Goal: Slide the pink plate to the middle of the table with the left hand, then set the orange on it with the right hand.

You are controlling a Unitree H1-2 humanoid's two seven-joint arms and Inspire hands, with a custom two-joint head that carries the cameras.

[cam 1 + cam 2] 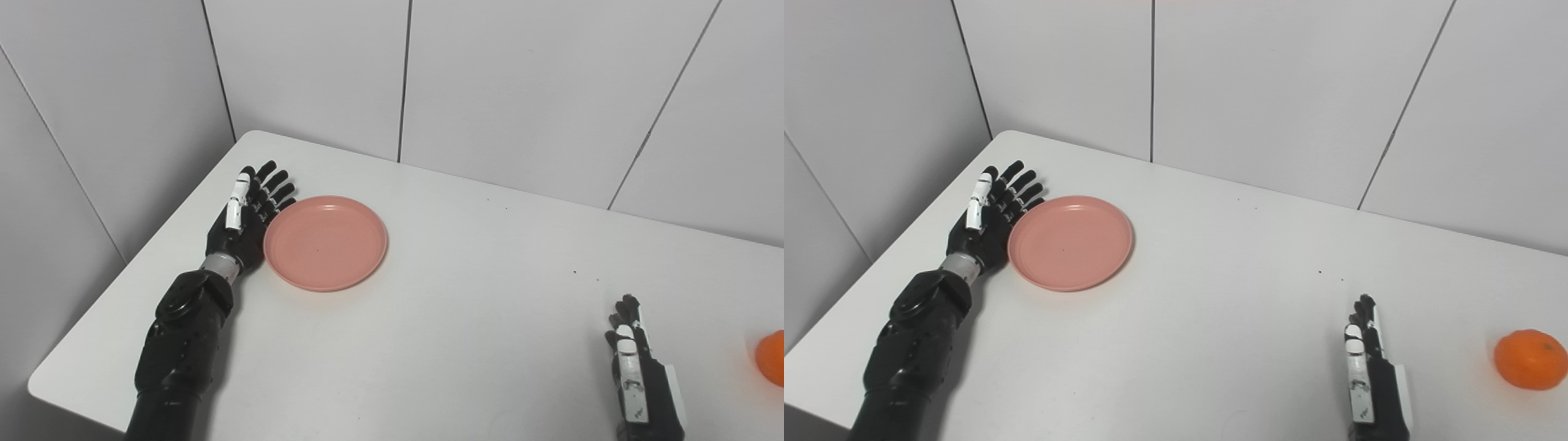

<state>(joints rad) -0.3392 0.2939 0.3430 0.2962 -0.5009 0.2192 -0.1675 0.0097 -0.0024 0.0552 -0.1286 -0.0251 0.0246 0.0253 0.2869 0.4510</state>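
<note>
Where readable, no writing: pink plate point(1070, 242).

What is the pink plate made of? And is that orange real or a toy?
The pink plate looks like smooth matte plastic: even colour, soft sheen, thin raised rim. The orange has dimpled, slightly shiny peel and a small stem mark, so probably real, though I can't be sure.

My white table point(1213, 294) carries a pink plate point(1070, 242) near its far left corner (empty, flat on the top) and an orange point(1530, 359) by the right edge, well apart from the plate and nearer to me.
</note>
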